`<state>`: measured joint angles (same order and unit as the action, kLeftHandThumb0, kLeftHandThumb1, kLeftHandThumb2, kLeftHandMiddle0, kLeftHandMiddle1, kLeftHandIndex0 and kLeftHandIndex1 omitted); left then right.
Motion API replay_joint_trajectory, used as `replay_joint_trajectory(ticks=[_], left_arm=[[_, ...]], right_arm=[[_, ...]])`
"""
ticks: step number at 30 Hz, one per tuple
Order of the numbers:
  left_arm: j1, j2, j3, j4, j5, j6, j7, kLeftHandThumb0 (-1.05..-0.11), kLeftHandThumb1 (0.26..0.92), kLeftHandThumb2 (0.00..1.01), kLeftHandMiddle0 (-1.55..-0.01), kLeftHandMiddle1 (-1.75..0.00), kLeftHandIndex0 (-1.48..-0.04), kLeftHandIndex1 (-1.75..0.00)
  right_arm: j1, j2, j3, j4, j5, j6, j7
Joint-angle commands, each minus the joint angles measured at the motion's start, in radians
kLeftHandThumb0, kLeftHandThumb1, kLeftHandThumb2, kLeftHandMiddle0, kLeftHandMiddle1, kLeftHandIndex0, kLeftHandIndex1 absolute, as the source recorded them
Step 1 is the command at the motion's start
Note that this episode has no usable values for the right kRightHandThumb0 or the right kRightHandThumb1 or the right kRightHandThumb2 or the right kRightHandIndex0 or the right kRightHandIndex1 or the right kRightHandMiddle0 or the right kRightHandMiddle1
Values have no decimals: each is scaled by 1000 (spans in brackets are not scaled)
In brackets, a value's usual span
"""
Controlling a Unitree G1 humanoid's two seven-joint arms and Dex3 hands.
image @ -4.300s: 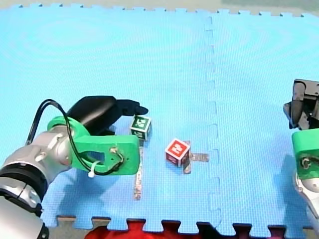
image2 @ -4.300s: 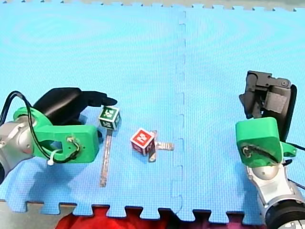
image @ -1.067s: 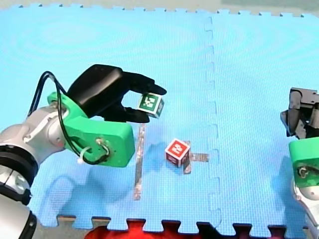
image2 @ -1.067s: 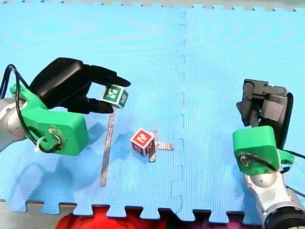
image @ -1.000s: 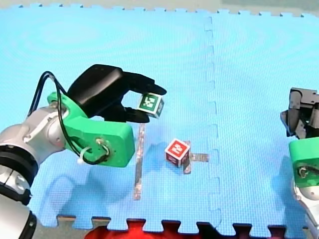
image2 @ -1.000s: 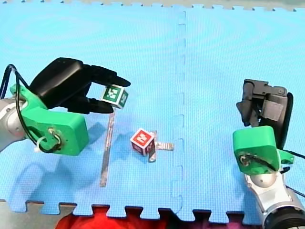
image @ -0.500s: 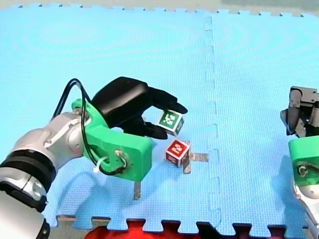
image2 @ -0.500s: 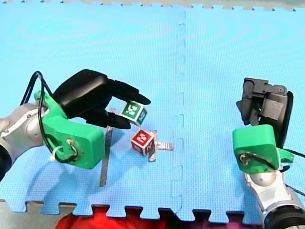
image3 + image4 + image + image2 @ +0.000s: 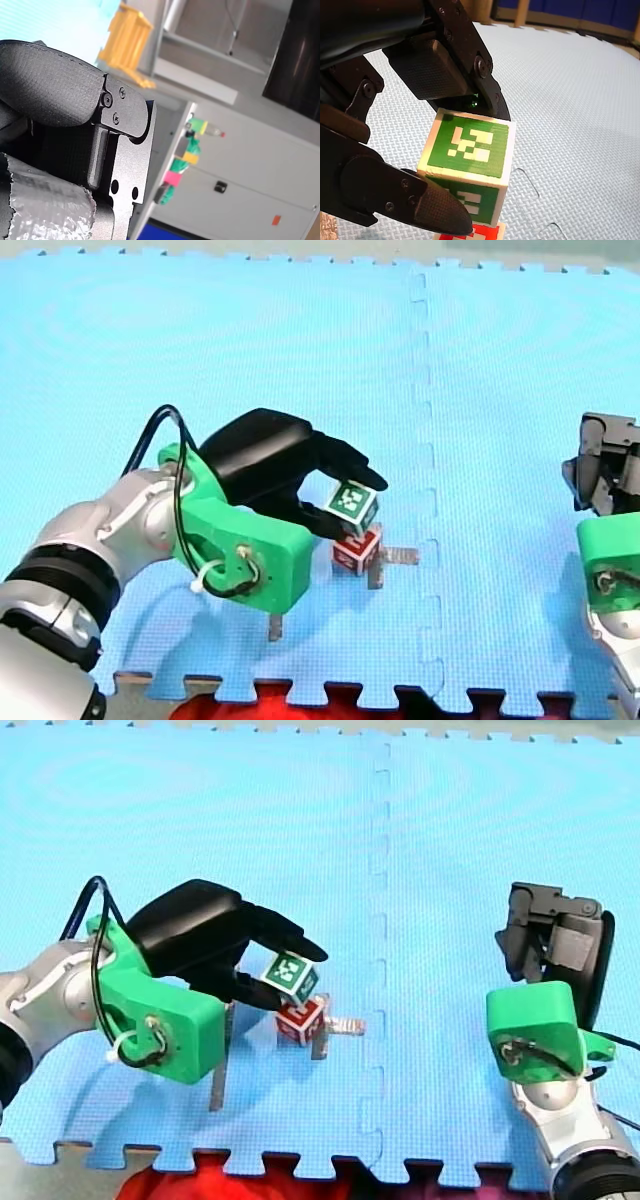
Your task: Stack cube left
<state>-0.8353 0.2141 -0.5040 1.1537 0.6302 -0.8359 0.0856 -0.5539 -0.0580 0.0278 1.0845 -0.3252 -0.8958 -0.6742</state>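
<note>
- Green cube (image 9: 352, 502): held in the left hand (image 9: 275, 465), directly above the red cube (image 9: 358, 548), near the middle of the blue foam mat (image 9: 300, 340).
- Grasp: the left hand's black fingers (image 9: 435, 70) are closed on the green cube from opposite sides, one pad on its upper rear edge and one fingertip low on its front face, as the second wrist view shows.
- Attitude: the green cube sits slightly tilted, with a patterned green-and-white face turned upward.
- Contact: the green cube's lower edge meets the top of the red cube in the head views; whether it rests on it or hangs just over it cannot be told.
- Red cube: stands on the mat, beside a short strip of silver tape (image 9: 400, 556).
- A longer tape strip (image 9: 275, 625) lies on the mat, partly covered by the left wrist's green housing.
- Right hand (image 9: 555, 945): near the mat's right edge, well apart from both cubes and holding nothing; clenched or released cannot be told.
</note>
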Motion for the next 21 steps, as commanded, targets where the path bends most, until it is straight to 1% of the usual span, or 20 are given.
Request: replay_joint_trajectory(ticks=[1, 6, 10, 14, 15, 16, 18, 19, 21], left_arm=[[9, 3, -4, -2, 2, -6, -3, -539, 921, 59, -880, -1520, -1141, -19], [11, 3, -7, 2, 8, -7, 5, -534, 921, 54, -875, -1546, -1141, -15], [8, 5, -12, 2, 15, -6, 8, -534, 921, 54, -870, -1559, -1138, -13], [3, 7, -18, 6, 17, 5, -18, -537, 921, 52, -864, -1571, -1137, -11], [1, 7, -19, 7, 15, 11, -30, -539, 921, 51, -864, -1500, -1128, -7], [1, 7, -18, 7, 14, 16, -38, -546, 921, 51, -891, -1202, -1113, -5], [0, 7, -16, 5, 10, 24, -55, -555, 921, 53, -944, -933, -1102, -2], [-1, 6, -15, 4, 8, 28, -62, -561, 921, 54, -973, -816, -1098, -1], [-2, 6, -15, 1, 6, 39, -74, -565, 921, 54, -990, -751, -1095, 0]], right_arm=[[-1, -4, -2, -6, 1, 3, -2], [-1, -4, -5, -6, 4, 1, 1], [0, -3, -4, -9, 2, 0, -2], [0, -3, -3, -10, 2, 0, -3], [-1, -3, -3, -9, 2, 0, -2], [-1, -2, -3, -9, 2, -1, -2], [-2, -1, -3, -9, 2, -1, -2], [-2, -1, -3, -9, 2, -2, -3], [-2, 0, -4, -9, 4, -4, -2]])
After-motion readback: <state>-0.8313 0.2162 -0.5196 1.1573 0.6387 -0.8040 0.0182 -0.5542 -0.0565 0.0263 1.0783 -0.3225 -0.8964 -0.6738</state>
